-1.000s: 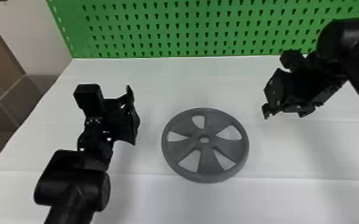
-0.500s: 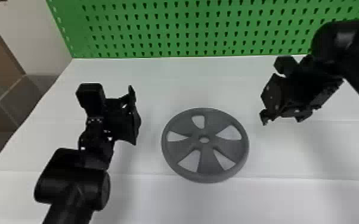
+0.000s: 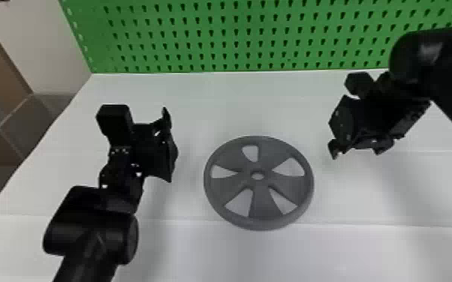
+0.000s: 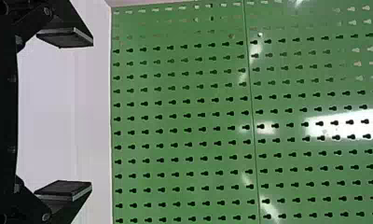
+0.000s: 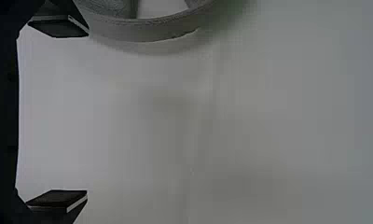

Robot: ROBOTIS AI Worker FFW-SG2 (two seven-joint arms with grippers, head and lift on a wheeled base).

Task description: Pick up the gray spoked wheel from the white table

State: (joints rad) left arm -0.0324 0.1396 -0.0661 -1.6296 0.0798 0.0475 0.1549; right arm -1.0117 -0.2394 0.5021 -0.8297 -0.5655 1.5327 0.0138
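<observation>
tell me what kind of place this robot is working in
Probably a robot lab or workshop test station. A green pegboard stands behind a white table, where a lone gray spoked wheel lies flat between two black robot arms.

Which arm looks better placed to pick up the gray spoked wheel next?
Probably the right. The right gripper is open and faces the white table, with the wheel near one finger in its wrist view. The left gripper, also open, faces the green pegboard.
</observation>
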